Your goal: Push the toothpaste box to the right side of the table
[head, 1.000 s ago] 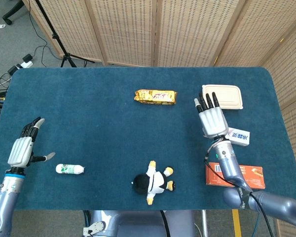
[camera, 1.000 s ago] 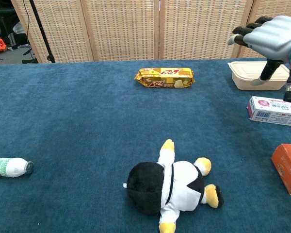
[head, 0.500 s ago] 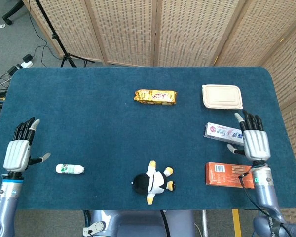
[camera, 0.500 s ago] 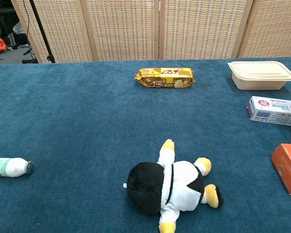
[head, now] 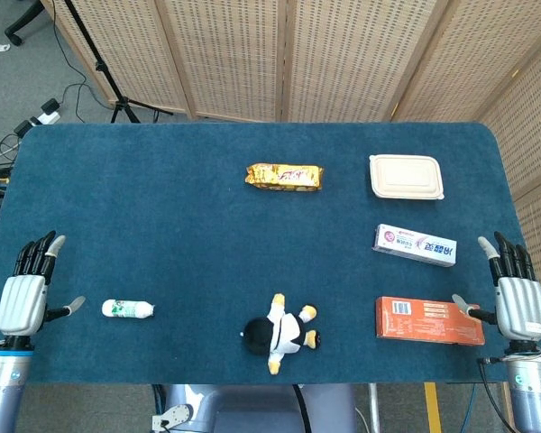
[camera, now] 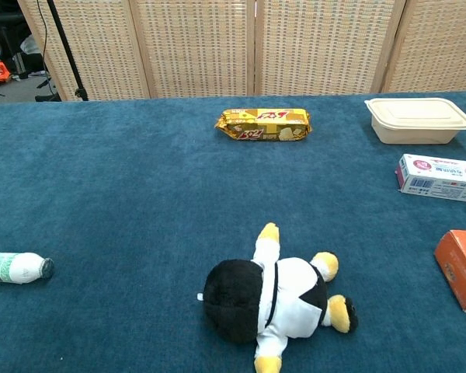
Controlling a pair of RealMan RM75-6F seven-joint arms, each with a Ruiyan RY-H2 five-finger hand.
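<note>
The white toothpaste box (head: 415, 244) lies flat on the right part of the blue table, between the lunch box and the orange box; the chest view shows the toothpaste box (camera: 440, 177) at its right edge. My right hand (head: 517, 297) is held level off the table's front right corner, fingers apart, holding nothing, well clear of the toothpaste box. At the front left edge my left hand (head: 23, 295) is held the same way, empty. Neither hand shows in the chest view.
A beige lunch box (head: 407, 177) sits behind the toothpaste box and an orange box (head: 429, 320) in front of it. A gold snack pack (head: 285, 176) lies mid-back, a penguin plush (head: 279, 334) at front centre, a small white bottle (head: 127, 308) at front left.
My right hand has drawn back from beside the toothpaste box to the front right corner, uncovering the box. My left hand has also drawn back a little toward the front edge.
</note>
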